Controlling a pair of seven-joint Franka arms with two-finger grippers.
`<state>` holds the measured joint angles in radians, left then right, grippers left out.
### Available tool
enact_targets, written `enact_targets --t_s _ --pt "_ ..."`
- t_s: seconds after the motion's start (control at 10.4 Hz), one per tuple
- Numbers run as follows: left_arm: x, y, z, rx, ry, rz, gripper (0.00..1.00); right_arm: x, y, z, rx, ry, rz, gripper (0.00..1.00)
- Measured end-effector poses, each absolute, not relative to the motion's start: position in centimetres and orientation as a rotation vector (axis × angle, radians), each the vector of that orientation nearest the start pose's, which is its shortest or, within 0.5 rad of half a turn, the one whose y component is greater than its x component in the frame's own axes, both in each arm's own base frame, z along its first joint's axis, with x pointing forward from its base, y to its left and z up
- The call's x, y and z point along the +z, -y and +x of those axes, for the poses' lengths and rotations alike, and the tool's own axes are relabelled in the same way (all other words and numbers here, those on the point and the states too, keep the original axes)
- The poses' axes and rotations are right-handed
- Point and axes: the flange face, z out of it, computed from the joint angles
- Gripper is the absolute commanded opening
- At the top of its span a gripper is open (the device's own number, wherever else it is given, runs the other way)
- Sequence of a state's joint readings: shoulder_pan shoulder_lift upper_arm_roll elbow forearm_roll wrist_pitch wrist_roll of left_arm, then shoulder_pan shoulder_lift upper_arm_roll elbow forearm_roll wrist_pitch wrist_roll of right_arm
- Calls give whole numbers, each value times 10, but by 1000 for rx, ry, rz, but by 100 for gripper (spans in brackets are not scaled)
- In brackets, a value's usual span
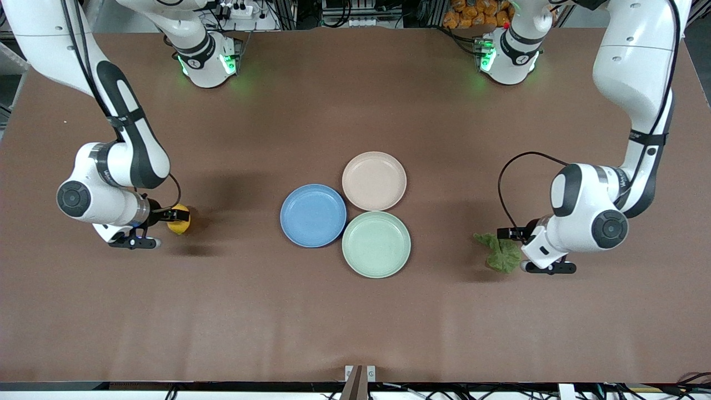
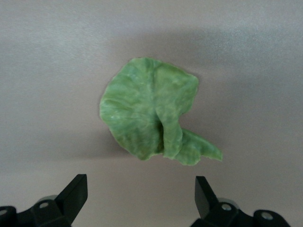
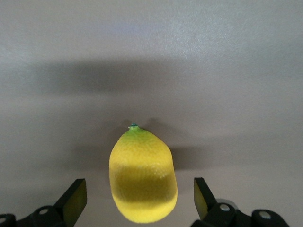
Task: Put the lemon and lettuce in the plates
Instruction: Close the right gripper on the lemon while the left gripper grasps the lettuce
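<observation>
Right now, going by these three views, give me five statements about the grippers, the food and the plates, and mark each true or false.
1. The lemon lies on the table between the open fingers of the right gripper. True.
2. The left gripper is shut on the lettuce. False: its fingers are open and the leaf lies on the table.
3. The blue plate holds nothing. True.
4. The lettuce lies in the beige-pink plate. False: that plate is bare.
5. There are only two plates. False: a mint-green plate lies with them.

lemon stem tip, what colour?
Green, a small nub on the otherwise yellow lemon. Right wrist view shows it best.
</observation>
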<state>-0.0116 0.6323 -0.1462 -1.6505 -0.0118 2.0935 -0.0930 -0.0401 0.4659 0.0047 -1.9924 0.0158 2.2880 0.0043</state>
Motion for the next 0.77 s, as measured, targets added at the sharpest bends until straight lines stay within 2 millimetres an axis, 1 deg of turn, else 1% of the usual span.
enact_targets --t_s 0.1,0.19,0.29,0.39,0.48,0.58,0.68,0.77 --pt "227 96 659 301 -61 -3202 100 205 21 587 267 -81 -3114 100" --pt "220 95 660 292 -58 -3204 100 201 21 585 273 -81 -3113 88" --pt "211 95 660 286 -55 -3207 100 201 21 585 272 -81 -3113 52" --pt "203 97 661 274 -56 -3210 100 200 21 585 272 -81 -3113 22" --pt "195 102 661 265 -66 -3213 100 200 21 585 274 -81 -3113 16" --pt "188 107 660 265 -76 -3213 89 200 21 585 275 -82 -3113 13" --pt "183 110 659 262 -81 -3214 72 201 23 585 273 -88 -3112 7" --pt "179 110 660 250 -80 -3216 49 203 25 586 274 -93 -3112 0"
